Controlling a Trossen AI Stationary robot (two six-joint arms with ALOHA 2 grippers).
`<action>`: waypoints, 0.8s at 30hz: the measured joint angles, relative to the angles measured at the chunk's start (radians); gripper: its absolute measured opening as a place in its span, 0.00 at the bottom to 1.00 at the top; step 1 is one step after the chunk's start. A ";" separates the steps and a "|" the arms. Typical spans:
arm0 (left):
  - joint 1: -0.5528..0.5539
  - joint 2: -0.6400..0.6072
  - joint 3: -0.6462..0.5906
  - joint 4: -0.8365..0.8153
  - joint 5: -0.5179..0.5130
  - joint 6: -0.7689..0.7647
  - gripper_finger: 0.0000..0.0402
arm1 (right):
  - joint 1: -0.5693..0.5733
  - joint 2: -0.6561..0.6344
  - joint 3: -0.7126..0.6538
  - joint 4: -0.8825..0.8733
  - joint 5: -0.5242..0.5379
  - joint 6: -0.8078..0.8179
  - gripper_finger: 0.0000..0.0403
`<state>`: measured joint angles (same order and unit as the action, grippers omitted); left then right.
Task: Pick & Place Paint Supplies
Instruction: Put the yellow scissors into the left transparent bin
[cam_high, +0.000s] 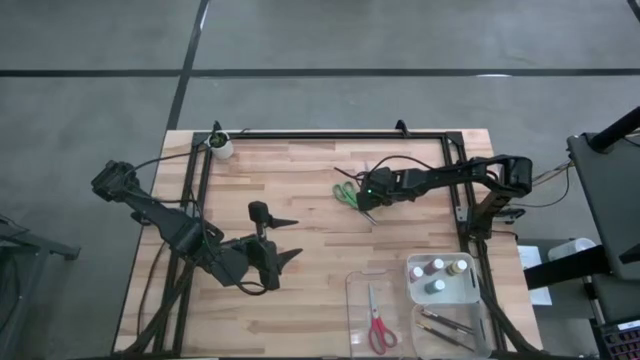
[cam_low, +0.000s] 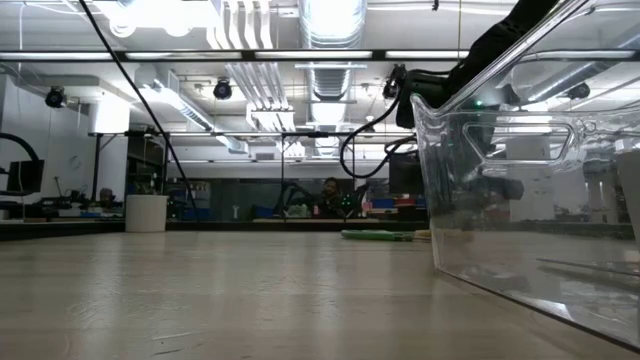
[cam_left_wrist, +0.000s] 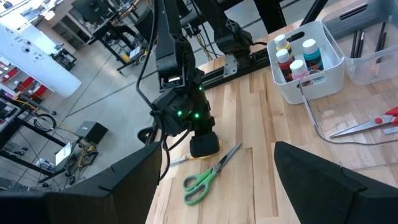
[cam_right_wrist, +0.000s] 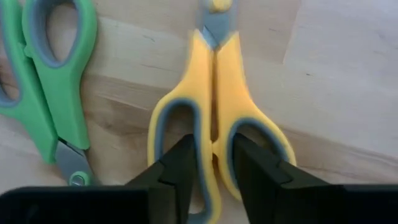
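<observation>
Reaching down near the middle of the table, the right gripper (cam_right_wrist: 208, 163) has its two dark fingers set inside the loops of the yellow scissors (cam_right_wrist: 214, 118), pinching the inner rims of the handles where they meet; the jaws look drawn in on that central bar, though I cannot tell whether the pinch is firm. The yellow scissors lie flat on the wood just beside the green scissors (cam_left_wrist: 208, 175), the two pairs close but apart in the wrist view. The left gripper (cam_high: 283, 240) hangs with its fingers spread wide and nothing between them, near the left front of the table.

Scissors like these look light and stiff — hard plastic loops on thin metal blades; the plastic is probably smooth, so a narrow pinch may let them swing blade-down on lifting. Taking hold at the handle junction seems sensible, since the blades lie too flat against the board to get under.

Off to the right front the red scissors (cam_high: 377, 322) already lie in the clear tray (cam_high: 352, 300); paint bottles (cam_high: 438, 274) stand in the white bin (cam_high: 472, 295), and brushes (cam_high: 447, 324) rest alongside — so the yellow pair likely belongs there too.
</observation>
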<state>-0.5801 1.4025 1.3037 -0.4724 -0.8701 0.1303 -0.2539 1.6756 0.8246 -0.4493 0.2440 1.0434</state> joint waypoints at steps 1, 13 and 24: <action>0.000 0.000 0.000 0.000 0.000 0.000 0.78 | 0.000 0.000 0.000 0.002 0.000 0.000 0.23; 0.000 0.000 0.000 0.000 0.000 -0.003 0.78 | 0.000 0.002 0.000 0.013 -0.006 -0.022 0.21; 0.000 0.000 0.000 0.000 0.000 -0.003 0.78 | 0.000 0.002 0.000 0.012 -0.006 -0.022 0.21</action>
<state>-0.5804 1.4025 1.3037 -0.4725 -0.8703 0.1272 -0.2539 1.6779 0.8246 -0.4370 0.2382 1.0218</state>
